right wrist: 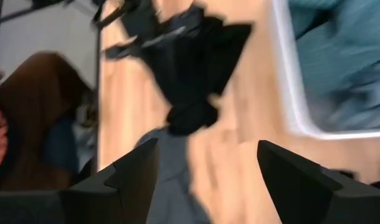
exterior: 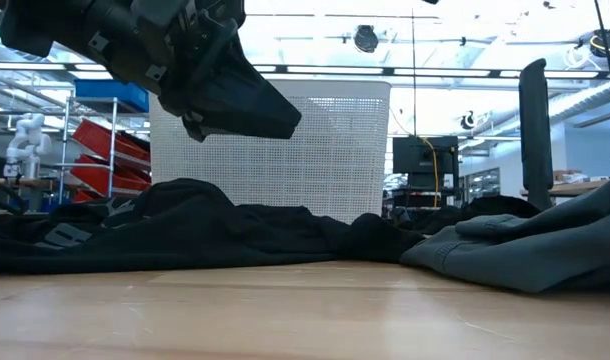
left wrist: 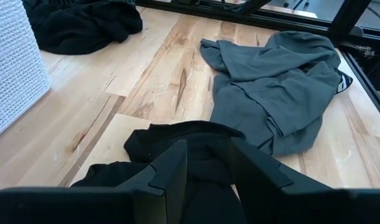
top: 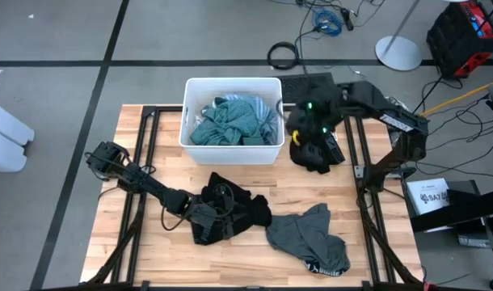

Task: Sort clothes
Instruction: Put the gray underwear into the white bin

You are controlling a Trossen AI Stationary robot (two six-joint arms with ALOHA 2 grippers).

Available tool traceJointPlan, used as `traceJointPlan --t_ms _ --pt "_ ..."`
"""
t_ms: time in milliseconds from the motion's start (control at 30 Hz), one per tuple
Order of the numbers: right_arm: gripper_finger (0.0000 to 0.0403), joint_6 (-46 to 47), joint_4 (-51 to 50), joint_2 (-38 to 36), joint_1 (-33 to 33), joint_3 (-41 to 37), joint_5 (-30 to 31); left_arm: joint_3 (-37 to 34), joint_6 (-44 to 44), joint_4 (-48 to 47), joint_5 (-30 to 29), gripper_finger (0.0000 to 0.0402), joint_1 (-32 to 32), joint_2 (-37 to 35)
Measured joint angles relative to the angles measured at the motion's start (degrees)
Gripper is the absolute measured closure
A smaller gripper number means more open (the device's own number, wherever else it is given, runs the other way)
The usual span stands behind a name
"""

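A black garment (top: 238, 208) lies bunched at the table's middle. My left gripper (top: 206, 217) hangs over it, open, fingers slanting down. In the low view the fingers (exterior: 270, 112) stand clear above the black cloth (exterior: 185, 225); in the left wrist view the cloth (left wrist: 177, 134) shows past them. A grey garment (top: 311, 238) lies spread near the front edge. Another black garment (top: 321, 158) lies right of the white bin (top: 230, 149), which holds teal and light blue clothes (top: 230, 121). My right gripper (right wrist: 209, 168) is open, raised by the bin's right side (top: 297, 137).
The bin (exterior: 285, 150) stands at the table's far middle. Bare wood lies along the near edge. Black frame rails (top: 141, 162) run down both sides of the table.
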Motion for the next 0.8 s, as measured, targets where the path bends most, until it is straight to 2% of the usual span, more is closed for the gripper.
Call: traceJointPlan --t_ms 400,633,800 --pt "0.0144 16.5 0.0 0.0 22.1 0.0 1.2 0.0 -0.1 0.7 -0.1 0.0272 0.0 0.0" --pt "0.0144 26.1 -0.1 0.0 34.9 0.0 13.3 0.0 -0.4 1.9 -0.1 0.0272 0.0 0.0" --pt "0.0144 35.6 0.4 0.3 43.7 -2.1 18.8 0.0 1.9 6.1 0.6 0.0272 0.0 0.0"
